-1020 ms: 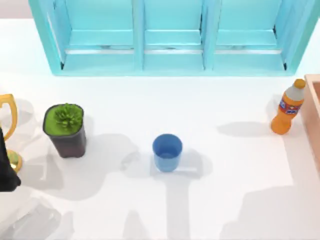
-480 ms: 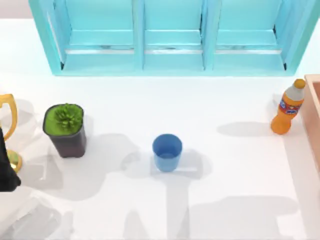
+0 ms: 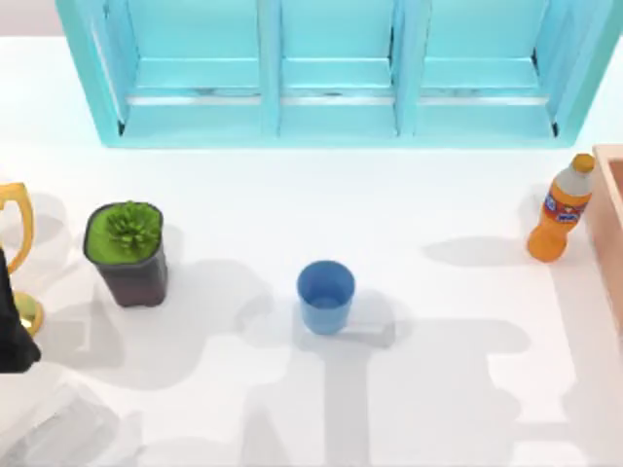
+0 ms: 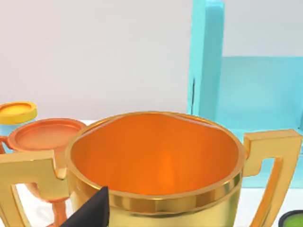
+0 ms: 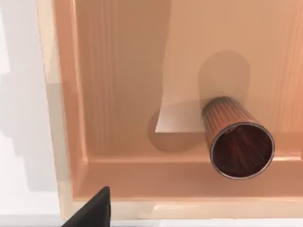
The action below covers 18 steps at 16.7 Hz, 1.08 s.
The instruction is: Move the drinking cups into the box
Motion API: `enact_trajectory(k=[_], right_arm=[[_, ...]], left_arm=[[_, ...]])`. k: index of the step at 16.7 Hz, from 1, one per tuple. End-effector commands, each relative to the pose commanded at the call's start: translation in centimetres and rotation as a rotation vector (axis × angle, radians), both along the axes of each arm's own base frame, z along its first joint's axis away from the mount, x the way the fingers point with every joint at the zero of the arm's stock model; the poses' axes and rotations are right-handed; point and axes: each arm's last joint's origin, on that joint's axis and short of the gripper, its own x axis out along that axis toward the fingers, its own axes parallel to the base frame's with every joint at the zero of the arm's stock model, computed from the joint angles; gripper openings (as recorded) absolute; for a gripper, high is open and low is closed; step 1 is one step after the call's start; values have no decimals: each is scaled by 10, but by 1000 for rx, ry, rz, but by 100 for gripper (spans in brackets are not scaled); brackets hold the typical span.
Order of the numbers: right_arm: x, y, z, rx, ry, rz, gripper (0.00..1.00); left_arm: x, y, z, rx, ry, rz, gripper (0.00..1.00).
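Near the middle of the worktop (image 3: 438, 321) the blue cup (image 3: 325, 296) stands upright, mouth up, so its axis is vertical. The pinkish-brown cup (image 5: 238, 137) already sits inside the box (image 5: 66, 118), which runs along the worktop's right edge. My right wrist camera looks down into that box; my left arm is parked at the left edge beside a gold trophy (image 4: 156, 165). I judge neither arm clearly nearer. I cannot tell whether either hand is wide or narrow.
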Motion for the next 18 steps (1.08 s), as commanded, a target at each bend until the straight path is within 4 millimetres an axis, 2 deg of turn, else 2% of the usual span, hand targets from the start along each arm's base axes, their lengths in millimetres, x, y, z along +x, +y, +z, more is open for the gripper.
enact_trajectory(k=[2, 3, 6, 9, 11, 12, 14, 15, 18], right_arm=[[33, 33, -5, 7, 10, 1, 100], [49, 56, -10, 9, 15, -1, 100], [85, 149, -30, 9, 31, -5, 100], [88, 250, -55, 6, 35, -6, 100], [79, 304, -71, 7, 32, -7, 100], [73, 324, -78, 9, 29, -7, 100], [65, 351, -87, 15, 24, -7, 100], [62, 357, -89, 17, 22, -7, 100], [61, 359, -90, 18, 21, -7, 100]], left_arm=[[0, 0, 0, 0, 0, 0, 100], [0, 0, 0, 0, 0, 0, 100], [0, 0, 0, 0, 0, 0, 100], [0, 0, 0, 0, 0, 0, 100], [0, 0, 0, 0, 0, 0, 100], [0, 0, 0, 0, 0, 0, 100], [0, 0, 0, 0, 0, 0, 100], [0, 0, 0, 0, 0, 0, 100], [0, 0, 0, 0, 0, 0, 100]])
